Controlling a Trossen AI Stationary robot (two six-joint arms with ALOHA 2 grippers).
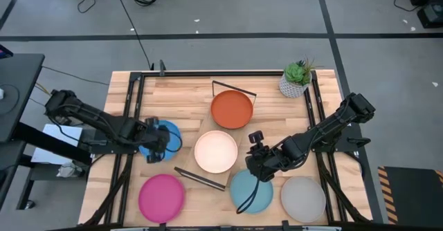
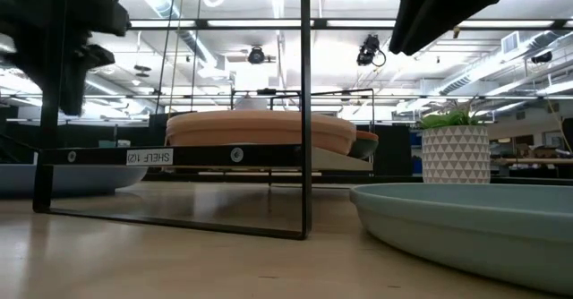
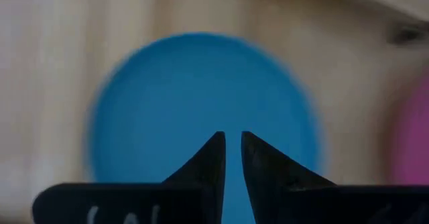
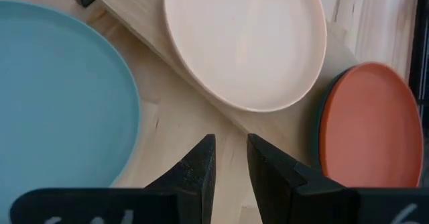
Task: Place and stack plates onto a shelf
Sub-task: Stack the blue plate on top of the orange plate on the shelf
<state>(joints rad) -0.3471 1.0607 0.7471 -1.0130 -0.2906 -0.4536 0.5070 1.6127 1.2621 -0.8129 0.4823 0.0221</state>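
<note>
1. On the left side of the slatted light-wood surface I see the left claw poised above the round shallow blue plate. In the left wrist view its two dark fingers stand close together with a narrow gap between the tips, and nothing sits between them. I cannot tell whether the tips touch the plate.
2. Near the front left corner lies the round shallow pink plate, flat and apart from the blue one.
3. At the middle, the long light-wood shelf with thin black wire end frames runs diagonally. The round cream plate rests on it.
4. Farther back on the same shelf sits the round terracotta-orange plate. The right wrist view shows a dark teal rim under its edge.
5. Right of centre, the right claw hangs between the cream plate and the round light blue plate. Its fingers are partly apart and hold nothing.
6. Beside the light blue plate, to the right, lies the round grey plate.
7. At the back right corner stands a small green plant in a white patterned pot.
</note>
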